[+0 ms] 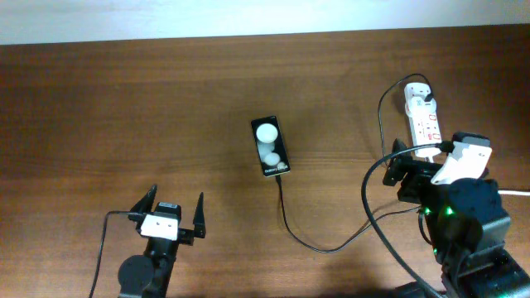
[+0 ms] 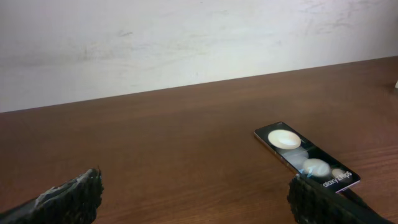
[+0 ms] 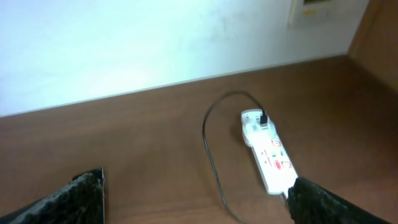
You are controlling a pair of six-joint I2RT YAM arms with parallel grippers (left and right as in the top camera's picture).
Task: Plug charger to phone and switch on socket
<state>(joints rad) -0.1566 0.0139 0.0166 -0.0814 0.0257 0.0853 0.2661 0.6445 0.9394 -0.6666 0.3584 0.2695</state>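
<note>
A: What's biggest?

B: The brown table (image 1: 124,99), which fills the overhead view. Then come the two arms at its near edge: the left arm (image 1: 141,269) on the left side and the right arm (image 1: 468,219) on the right, with a green light showing on it.

A: And the charger?

B: The charger (image 1: 315,242) lies on the table as a thin black line. From the phone's near short edge it dips toward the robot, climbs past the right arm, loops round and ends at the socket's far end. In the right wrist view the charger (image 3: 208,146) curves along beside the socket.

A: Where is the socket?

B: The socket (image 1: 424,122) lies on the right side of the table, lengthwise away from the robot, with its near end beyond and well below the right gripper. Red marks show on the socket (image 3: 272,155) in the right wrist view, but the switch positions are too small to read.

A: The phone?

B: The phone (image 1: 271,146) lies flat near the middle, screen up, well apart from both arms. In the left wrist view the phone (image 2: 305,155) is ahead and to the right.

A: The grippers?

B: The left gripper (image 1: 176,199) has its fingers spread wide over bare table, holding nothing. The right gripper (image 1: 423,151) is spread too and grips nothing. Its fingers (image 3: 317,202) are high above the table, well clear of the socket.

A: Smallest?

B: The white plug (image 1: 418,93), set in the socket's far end. I can't tell whether the tip at the phone is seated.
</note>
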